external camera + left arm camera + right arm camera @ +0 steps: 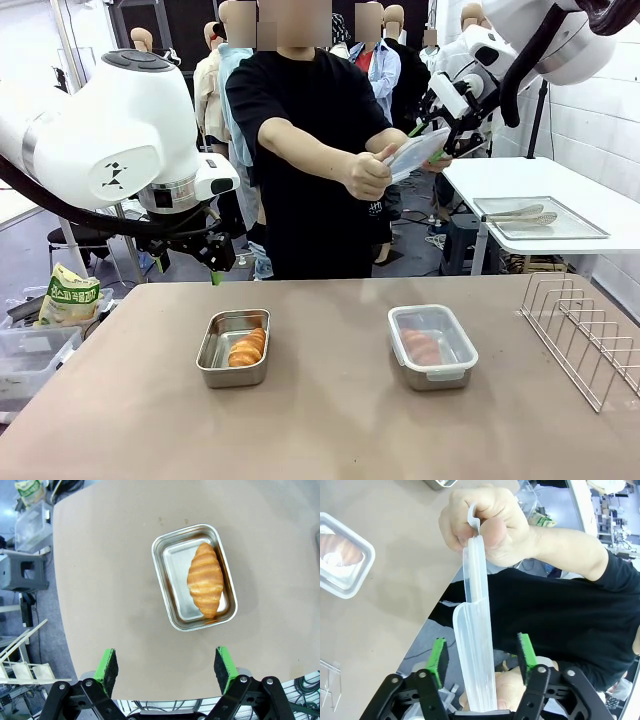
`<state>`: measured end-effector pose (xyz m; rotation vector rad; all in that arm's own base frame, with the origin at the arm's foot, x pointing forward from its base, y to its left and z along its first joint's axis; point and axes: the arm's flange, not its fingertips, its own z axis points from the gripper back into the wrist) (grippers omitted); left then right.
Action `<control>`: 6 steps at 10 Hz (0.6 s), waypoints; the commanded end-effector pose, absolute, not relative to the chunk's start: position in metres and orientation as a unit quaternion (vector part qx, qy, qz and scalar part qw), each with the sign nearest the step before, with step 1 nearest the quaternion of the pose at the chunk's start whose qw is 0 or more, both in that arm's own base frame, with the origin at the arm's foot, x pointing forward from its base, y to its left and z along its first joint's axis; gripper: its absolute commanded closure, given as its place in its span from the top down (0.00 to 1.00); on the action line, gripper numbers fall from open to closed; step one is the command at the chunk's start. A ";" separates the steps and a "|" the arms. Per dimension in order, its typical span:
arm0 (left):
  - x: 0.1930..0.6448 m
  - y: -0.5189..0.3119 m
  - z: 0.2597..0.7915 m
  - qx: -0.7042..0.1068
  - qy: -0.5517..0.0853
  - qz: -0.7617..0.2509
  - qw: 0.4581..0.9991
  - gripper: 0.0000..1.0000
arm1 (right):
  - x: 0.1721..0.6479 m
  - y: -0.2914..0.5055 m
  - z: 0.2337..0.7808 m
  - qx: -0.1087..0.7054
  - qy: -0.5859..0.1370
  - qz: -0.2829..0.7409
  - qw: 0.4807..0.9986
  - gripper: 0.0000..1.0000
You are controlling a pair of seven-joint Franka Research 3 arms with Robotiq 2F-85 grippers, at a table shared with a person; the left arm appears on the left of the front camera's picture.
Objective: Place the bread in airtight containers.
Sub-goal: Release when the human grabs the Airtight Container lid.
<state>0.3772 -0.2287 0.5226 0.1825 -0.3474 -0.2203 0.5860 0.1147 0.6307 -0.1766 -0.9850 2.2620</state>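
An open steel container (232, 348) at the table's left holds one croissant (247, 347). My left gripper (214, 257) hangs open above the table's far left edge; its wrist view looks straight down on that container (170, 590) and croissant (205, 579), with the gripper (165, 667) empty. A second container (432, 346) right of centre has a clear lid on and a croissant (422, 347) inside; it also appears at the right wrist view's edge as the lidded container (340, 555). A person's hand (485, 522) grips another clear lid (475, 645), which stands between the open fingers of my right gripper (482, 657), raised high at right (442, 148).
A wire rack (585, 335) stands on the table's right side. A white side table behind it carries a flat metal tray (590, 228) with tongs. A plastic bin (30, 360) and a snack bag (68, 296) sit off the table's left. The person stands at the far edge.
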 end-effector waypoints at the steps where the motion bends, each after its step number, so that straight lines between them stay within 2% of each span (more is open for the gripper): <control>1: 0.377 -0.228 0.524 0.091 -0.170 -0.110 0.975 1.00 | 0.581 0.114 0.630 -0.068 -0.367 0.863 0.340 1.00; 6: 0.377 -0.228 0.524 0.091 -0.170 -0.110 0.975 1.00 | 0.579 0.114 0.629 -0.068 -0.362 0.867 0.336 1.00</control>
